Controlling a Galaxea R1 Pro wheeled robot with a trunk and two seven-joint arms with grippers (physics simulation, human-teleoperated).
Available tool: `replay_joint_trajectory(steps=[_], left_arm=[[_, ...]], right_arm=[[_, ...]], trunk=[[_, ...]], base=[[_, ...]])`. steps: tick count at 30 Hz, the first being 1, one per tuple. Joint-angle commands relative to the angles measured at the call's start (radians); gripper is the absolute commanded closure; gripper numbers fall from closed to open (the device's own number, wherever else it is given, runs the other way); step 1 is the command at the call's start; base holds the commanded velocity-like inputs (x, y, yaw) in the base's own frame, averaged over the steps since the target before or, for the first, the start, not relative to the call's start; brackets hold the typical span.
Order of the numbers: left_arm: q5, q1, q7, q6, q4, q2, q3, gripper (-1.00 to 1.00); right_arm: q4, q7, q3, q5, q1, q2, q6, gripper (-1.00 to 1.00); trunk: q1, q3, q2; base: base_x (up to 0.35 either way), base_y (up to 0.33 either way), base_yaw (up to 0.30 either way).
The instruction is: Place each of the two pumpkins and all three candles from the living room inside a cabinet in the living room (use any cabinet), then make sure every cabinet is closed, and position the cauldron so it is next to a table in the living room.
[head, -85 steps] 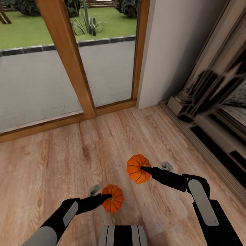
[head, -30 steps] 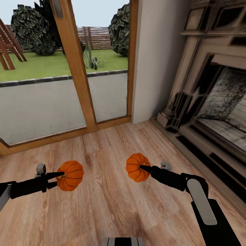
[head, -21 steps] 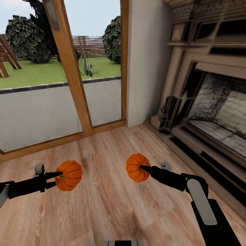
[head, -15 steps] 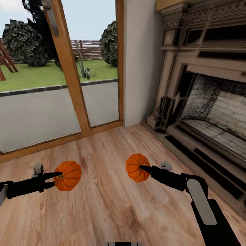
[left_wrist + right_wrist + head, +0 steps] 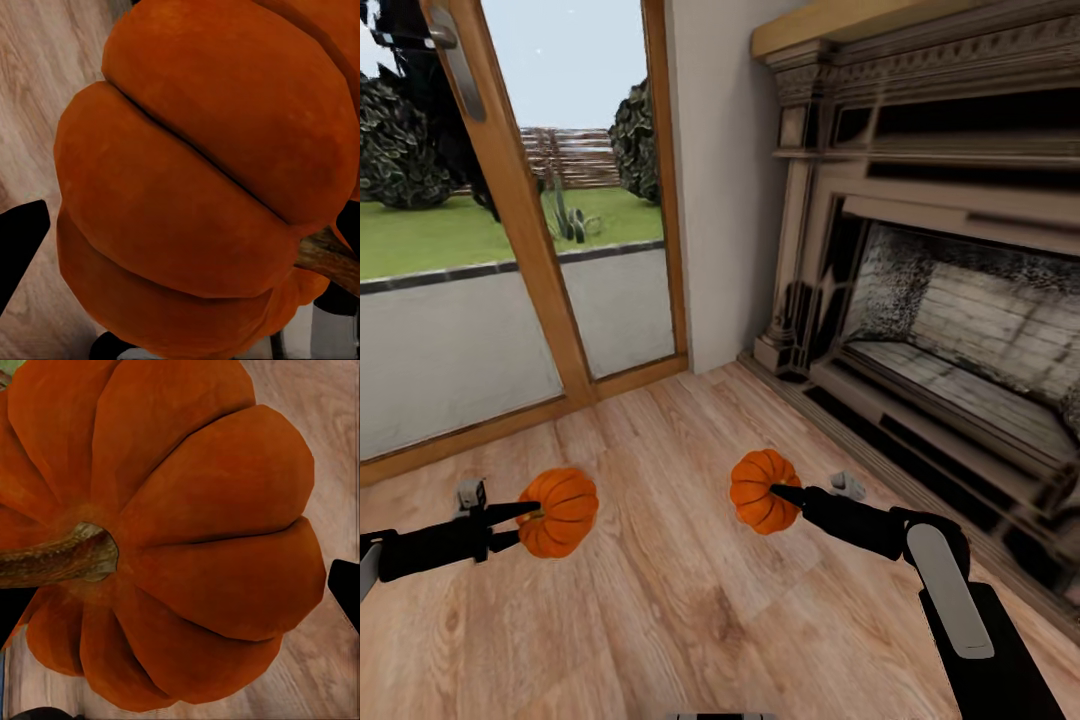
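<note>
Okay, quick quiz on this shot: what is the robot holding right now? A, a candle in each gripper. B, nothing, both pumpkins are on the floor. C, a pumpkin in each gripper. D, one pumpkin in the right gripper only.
C: the left gripper is clamped on one pumpkin and the right gripper on the other pumpkin, both held above the wooden floor.

The two pumpkins, one (image 5: 560,512) in the left gripper (image 5: 532,514) and one (image 5: 760,492) in the right gripper (image 5: 776,493), have a matt orange ribbed skin and a rough, woody brown stem. Both grippers look like smooth matt black plastic, with light grey smooth panels on the arms. The floor (image 5: 690,600) is pale grained wood planks with a slight sheen, the door frame (image 5: 520,230) smooth warm wood around glass, and the fireplace (image 5: 920,300) glossy carved dark stone with rough brick inside.
</note>
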Motion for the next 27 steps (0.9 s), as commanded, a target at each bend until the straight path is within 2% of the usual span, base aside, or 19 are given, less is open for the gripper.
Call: replay_joint_trajectory(steps=[1, 6, 9, 16, 25, 27], left_arm=[[0.000, 0.000, -0.022, 0.007, 0.000, 0.000, 0.001, 1.00], [-0.004, 0.000, -0.054, 0.007, 0.001, 0.000, 0.001, 1.00], [-0.004, 0.000, -0.055, 0.007, 0.002, 0.000, 0.001, 1.00], [-0.004, 0.000, -0.055, 0.007, 0.003, 0.000, 0.001, 1.00], [-0.003, 0.000, -0.055, 0.007, 0.009, 0.001, 0.002, 1.00], [-0.003, 0.000, -0.055, 0.007, 0.009, 0.000, 0.002, 1.00]], right_arm=[[0.001, -0.005, 0.000, -0.017, -0.001, 0.000, 0.003, 1.00], [0.004, -0.005, 0.000, -0.017, -0.001, 0.000, 0.003, 1.00], [0.005, -0.006, 0.000, -0.017, -0.001, 0.000, 0.003, 1.00], [0.005, -0.007, 0.001, -0.017, -0.001, 0.001, 0.002, 1.00], [0.005, -0.008, -0.001, -0.017, -0.004, 0.002, 0.003, 1.00], [0.005, -0.008, -0.012, -0.017, -0.005, 0.002, 0.002, 1.00]], trunk=[[-0.001, 0.003, 0.000], [-0.003, 0.023, 0.001], [-0.004, 0.034, 0.002], [-0.007, 0.061, 0.003], [-0.011, 0.095, 0.006], [-0.012, 0.101, 0.006]], base=[[-0.001, 0.000, -0.278], [0.000, 0.000, -0.279], [-0.039, 0.000, -0.279], [-0.282, 0.000, -0.279], [-0.024, 0.000, -0.278], [0.000, 0.000, -0.203]])
